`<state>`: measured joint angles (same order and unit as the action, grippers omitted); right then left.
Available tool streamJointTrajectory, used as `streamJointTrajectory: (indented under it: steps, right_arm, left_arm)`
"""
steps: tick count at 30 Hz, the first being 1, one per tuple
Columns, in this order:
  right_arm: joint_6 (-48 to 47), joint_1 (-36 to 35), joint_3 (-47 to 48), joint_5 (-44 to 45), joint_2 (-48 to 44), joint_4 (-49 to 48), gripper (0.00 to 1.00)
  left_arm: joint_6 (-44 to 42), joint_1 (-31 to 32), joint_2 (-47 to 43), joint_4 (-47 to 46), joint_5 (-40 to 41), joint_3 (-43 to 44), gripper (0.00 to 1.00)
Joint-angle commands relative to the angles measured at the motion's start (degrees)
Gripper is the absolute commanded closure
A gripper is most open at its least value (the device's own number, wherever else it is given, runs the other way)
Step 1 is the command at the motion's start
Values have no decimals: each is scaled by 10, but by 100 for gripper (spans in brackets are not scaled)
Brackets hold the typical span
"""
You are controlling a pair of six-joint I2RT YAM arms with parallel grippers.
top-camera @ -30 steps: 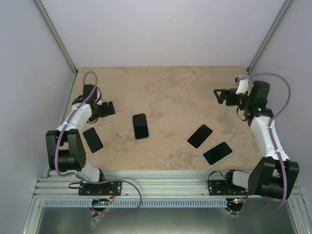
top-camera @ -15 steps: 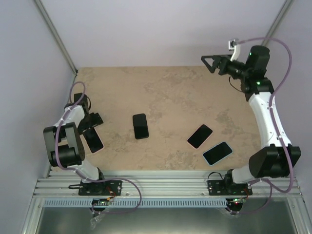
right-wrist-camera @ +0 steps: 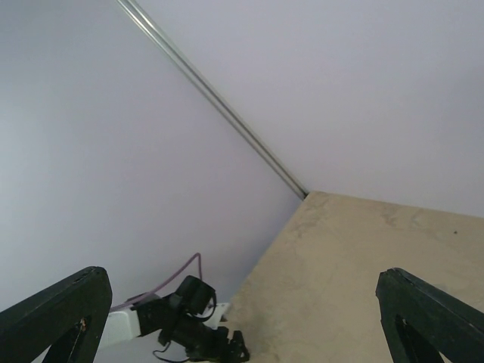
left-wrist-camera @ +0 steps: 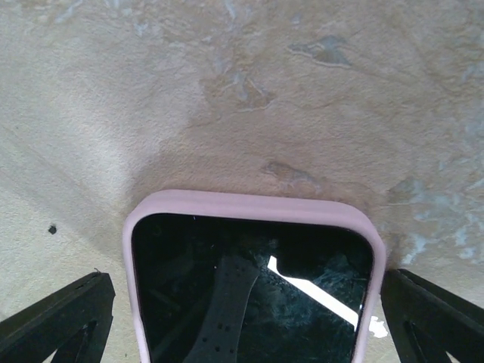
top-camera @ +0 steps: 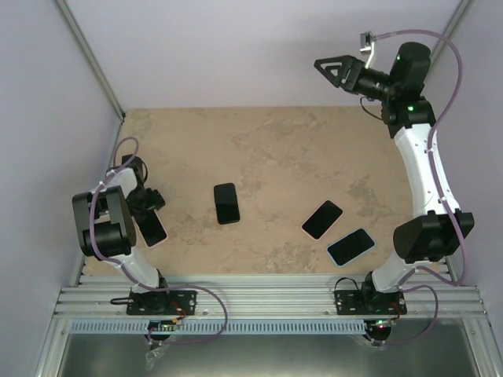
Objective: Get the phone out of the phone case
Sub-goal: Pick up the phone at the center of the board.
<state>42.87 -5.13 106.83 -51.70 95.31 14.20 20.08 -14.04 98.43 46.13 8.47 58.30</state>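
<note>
A phone with a dark screen lies in a pink phone case (left-wrist-camera: 249, 208) at the table's near left, also visible in the top view (top-camera: 156, 230). My left gripper (left-wrist-camera: 246, 329) hangs low over its end, open, one finger (left-wrist-camera: 60, 318) on each side and apart from the case. From above, the left gripper (top-camera: 146, 201) sits just behind that phone. My right gripper (top-camera: 332, 69) is raised high at the back right, open and empty; in its wrist view, the right gripper (right-wrist-camera: 242, 325) faces the back left corner.
A bare black phone (top-camera: 226, 203) lies mid-table and another black phone (top-camera: 322, 219) lies to the right. A phone in a pale blue case (top-camera: 350, 246) sits near the front right. Lilac walls (top-camera: 251, 47) close in the table on three sides.
The left arm folded back and brought its gripper over the pink-cased phone. The right arm rose from above the table and swung up toward the back wall. Both grippers stayed open.
</note>
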Motion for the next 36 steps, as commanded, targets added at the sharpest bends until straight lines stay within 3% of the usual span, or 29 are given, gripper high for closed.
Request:
streamJointTrajectory:
  steps: [1,16,22,28,31,36]
  right_arm:
    - [65,-4,21,-40,1,3,2]
    - [91,0,39,-37,-2,12,2]
    - [83,1,48,-21,1,18,2]
    - [90,7,45,-31,1,6,2]
    - [95,7,45,-31,3,0,2]
    - [85,7,34,-36,2,10,2]
  left_arm:
    - [7,5,4,5,-12,-5,1]
    - [-5,170,23,-21,-26,-5,5]
    - [-30,210,40,-34,-15,-1,17]
    - [-75,249,36,-44,-20,-8,36]
    - [-135,254,43,-28,-21,13,31]
    - [-349,240,-11,-8,-50,26,7]
